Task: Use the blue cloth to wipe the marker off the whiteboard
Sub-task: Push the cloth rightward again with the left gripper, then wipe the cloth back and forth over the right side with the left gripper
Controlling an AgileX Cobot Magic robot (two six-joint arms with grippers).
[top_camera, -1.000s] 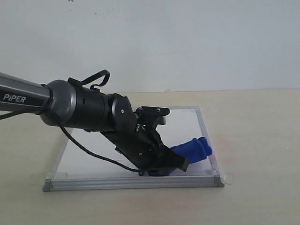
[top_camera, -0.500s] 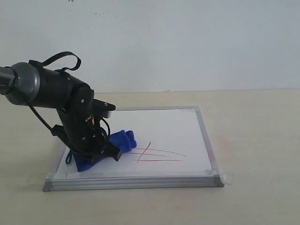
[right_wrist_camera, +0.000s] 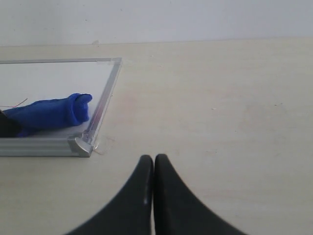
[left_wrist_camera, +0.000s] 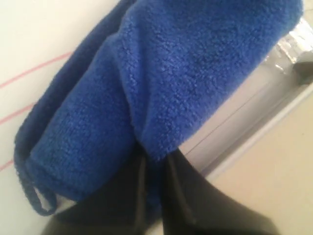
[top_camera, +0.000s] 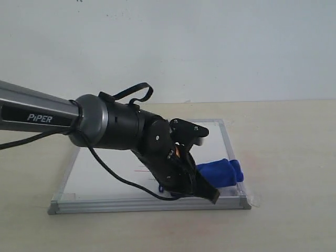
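Behind left end effector [top_camera: 210, 194], marker [left_wrist_camera: 36, 71] mostly hidden, blue cloth [top_camera: 224, 172] half-covered

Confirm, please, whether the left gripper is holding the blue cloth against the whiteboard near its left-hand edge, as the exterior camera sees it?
Not quite: the left gripper holds the blue cloth against the whiteboard near its right-hand edge, by the front right corner, as the exterior view shows.

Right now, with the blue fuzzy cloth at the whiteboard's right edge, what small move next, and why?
Probably sweep leftward across the board: the left fingers pinch the royal-blue microfibre cloth at the right rail of the silver-framed whiteboard, and thin red marker lines lie unwiped beside it.
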